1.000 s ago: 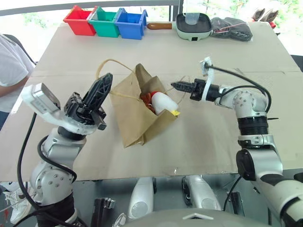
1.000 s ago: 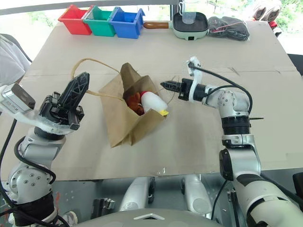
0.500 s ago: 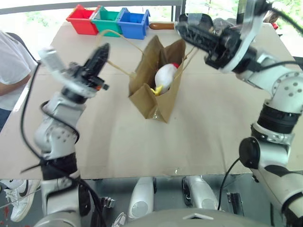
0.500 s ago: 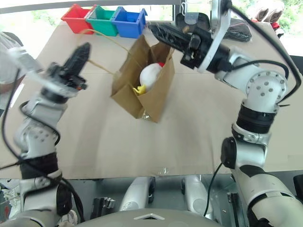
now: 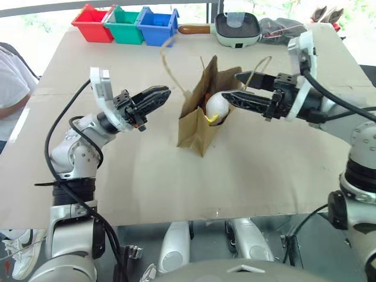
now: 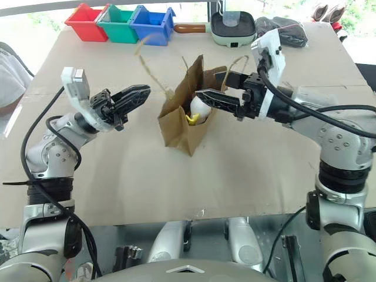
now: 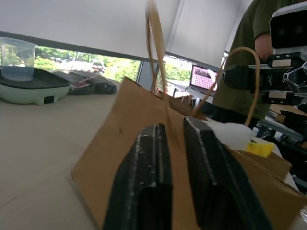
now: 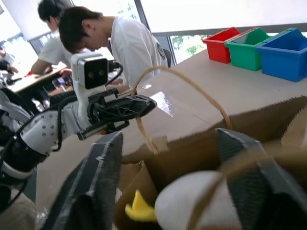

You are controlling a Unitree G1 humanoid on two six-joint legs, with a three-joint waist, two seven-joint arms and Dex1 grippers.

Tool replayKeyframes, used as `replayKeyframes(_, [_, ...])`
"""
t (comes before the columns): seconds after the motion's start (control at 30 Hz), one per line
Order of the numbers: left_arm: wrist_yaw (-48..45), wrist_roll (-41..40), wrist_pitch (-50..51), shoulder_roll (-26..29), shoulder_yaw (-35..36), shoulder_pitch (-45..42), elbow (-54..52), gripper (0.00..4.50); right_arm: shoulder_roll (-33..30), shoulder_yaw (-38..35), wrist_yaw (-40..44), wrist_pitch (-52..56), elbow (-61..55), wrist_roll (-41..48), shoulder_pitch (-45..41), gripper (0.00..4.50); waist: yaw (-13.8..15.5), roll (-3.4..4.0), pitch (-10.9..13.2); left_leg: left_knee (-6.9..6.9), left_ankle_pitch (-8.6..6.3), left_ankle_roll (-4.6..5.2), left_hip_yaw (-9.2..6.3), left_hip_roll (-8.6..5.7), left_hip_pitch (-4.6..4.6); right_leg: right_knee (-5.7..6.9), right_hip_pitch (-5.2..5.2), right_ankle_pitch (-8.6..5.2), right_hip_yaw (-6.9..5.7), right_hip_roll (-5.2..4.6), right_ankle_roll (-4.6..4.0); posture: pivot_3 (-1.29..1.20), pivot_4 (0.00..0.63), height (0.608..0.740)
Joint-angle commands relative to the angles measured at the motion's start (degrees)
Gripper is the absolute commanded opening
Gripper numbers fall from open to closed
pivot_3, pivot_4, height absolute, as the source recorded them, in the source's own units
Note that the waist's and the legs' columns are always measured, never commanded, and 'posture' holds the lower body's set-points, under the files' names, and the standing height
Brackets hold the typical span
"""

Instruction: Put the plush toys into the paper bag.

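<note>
Left gripper (image 5: 157,94): fingers a narrow slit apart, holding nothing. It points right at the bag (image 5: 197,126), tips just short of the bag's left wall, apart from it. Left wrist view shows the thin gap between the two fingers (image 7: 144,167), with the bag's paper wall right ahead and one loop handle (image 7: 156,43) rising behind them.

Right gripper (image 5: 241,88): fingers spread wide, nothing pinched. It reaches in from the right at the bag's mouth; lower finger lies across the open top just beside the chicken (image 5: 215,106), upper finger is above and farther back near the right handle (image 5: 261,63). Can't tell whether the lower finger touches the bag rim or the toy. Right wrist view: both fingers straddle the bag opening, chicken's white body between them and below.

Bag stands upright mid-table (image 5: 264,176), mouth up, handles loose. The chicken sits in the mouth, white body and yellow bit showing above the rim. Bear not discernible.

Versus half a second ago: both grippers were pressed shut on the handle loops with the bag lifted and tilted; now both have let go, right opened wide, left only a crack. Bag is now down on the table. A second ago it lay on its side with the chicken spilling out.

Far edge: red, green, blue bins (image 5: 126,24), a small pan (image 5: 238,30). A person in white sits at far left (image 5: 12,76).
</note>
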Motion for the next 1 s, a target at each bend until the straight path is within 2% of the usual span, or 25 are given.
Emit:
replayKeyframes(0.03, [2.6,-3.0,2.4,0.9,4.6,1.8,-5.0,2.26,-8.4,-1.9,3.8,3.6,-6.2,4.2,1.1,3.67,0.8,-0.01,0.0,0.08,0.00,0.00,-0.04,0.01,0.01,0.05,0.01,0.00,-0.02,0.03,0.00,0.00,0.150,0.740])
replayKeyframes(0.07, [2.5,-3.6,3.6,1.3,5.1,3.0,-6.1,2.70,-10.5,-1.9,4.5,3.8,-6.9,4.5,1.6,3.67,0.8,-0.01,0.0,0.08,0.00,0.00,-0.04,0.01,0.01,0.05,0.01,0.00,-0.02,0.03,0.00,0.00,0.150,0.740])
replayKeyframes(0.17, [3.1,-4.3,5.8,1.8,5.5,7.0,-10.2,3.60,-15.1,-1.7,6.4,3.6,-8.5,4.6,4.7,3.67,0.9,-0.03,0.0,0.10,-0.01,0.01,-0.03,0.01,-0.01,0.03,0.01,0.00,-0.02,0.02,0.00,0.00,0.150,0.740])
replayKeyframes(0.2, [4.0,-3.8,5.8,1.6,5.3,8.6,-11.8,4.23,-16.3,-1.2,6.9,3.0,-9.1,4.0,6.1,3.67,0.9,-0.06,0.0,0.09,-0.01,0.01,-0.01,0.01,-0.01,0.02,0.01,0.00,-0.01,0.02,0.00,0.00,0.150,0.740])
replayKeyframes(0.23, [5.4,-2.6,5.4,1.3,4.9,10.2,-13.7,4.45,-17.7,0.2,7.5,2.1,-9.9,2.5,8.0,3.67,0.9,-0.06,0.0,0.09,-0.01,0.01,-0.02,0.02,0.00,0.00,0.02,0.00,-0.01,0.02,0.00,0.00,0.150,0.740])
replayKeyframes(0.27, [6.4,-1.4,4.7,0.9,4.3,11.8,-15.6,4.45,-19.0,2.3,8.3,0.1,-10.7,-0.3,9.8,3.67,0.9,-0.06,0.0,0.09,-0.01,0.01,-0.02,0.02,-0.01,0.01,0.01,0.00,-0.01,0.01,0.00,0.00,0.150,0.740])
replayKeyframes(0.37, [10.3,0.4,4.5,-1.0,1.9,15.7,-21.8,4.50,-16.5,10.6,7.7,-9.1,-9.3,-10.4,13.7,2.84,0.8,-0.11,-0.1,0.13,0.00,0.01,-0.01,0.03,0.06,0.04,0.05,0.00,0.00,0.03,0.01,0.00,0.150,0.740])
replayKeyframes(0.4, [11.2,1.3,4.2,-1.3,1.4,16.4,-22.9,4.50,-15.3,12.5,7.6,-11.4,-8.6,-12.7,14.3,2.43,0.8,-0.10,-0.1,0.13,0.00,0.01,-0.01,0.03,0.06,0.03,0.06,0.00,0.01,0.03,0.01,0.00,0.150,0.740])
replayKeyframes(0.5, [14.3,4.1,3.5,-2.3,-0.3,17.3,-25.4,4.50,-9.6,19.8,6.6,-20.0,-2.8,-22.0,13.4,0.79,0.8,-0.09,-0.1,0.20,0.00,0.00,0.00,0.04,0.07,0.08,0.04,0.00,0.04,0.09,0.01,0.00,0.150,0.740])
replayKeyframes(0.57, [15.2,4.3,3.8,-2.6,-0.8,17.6,-26.9,4.50,-5.7,21.7,6.6,-23.3,0.2,-24.4,12.4,0.03,0.8,-0.10,-0.1,0.23,0.01,-0.01,0.00,0.04,0.08,0.10,0.05,0.00,0.04,0.11,0.02,0.00,0.150,0.740])
replayKeyframes(0.73, [21.2,9.4,2.0,-4.7,-3.2,17.1,-29.4,4.50,5.0,25.3,8.5,-29.4,8.9,-28.1,8.9,0.03,0.8,-0.09,-0.1,0.23,0.01,-0.01,-0.03,0.03,0.06,0.10,0.05,0.01,0.02,0.09,0.00,0.00,0.150,0.740])
replayKeyframes(1.0, [27.4,16.3,-1.7,-8.7,-6.5,17.8,-31.1,4.50,11.4,27.4,10.2,-33.7,14.8,-33.0,6.8,0.03,1.1,-0.10,-0.1,0.23,0.01,-0.01,-0.05,-0.01,0.04,0.12,0.06,0.03,-0.02,0.01,0.00,0.00,0.150,0.740])
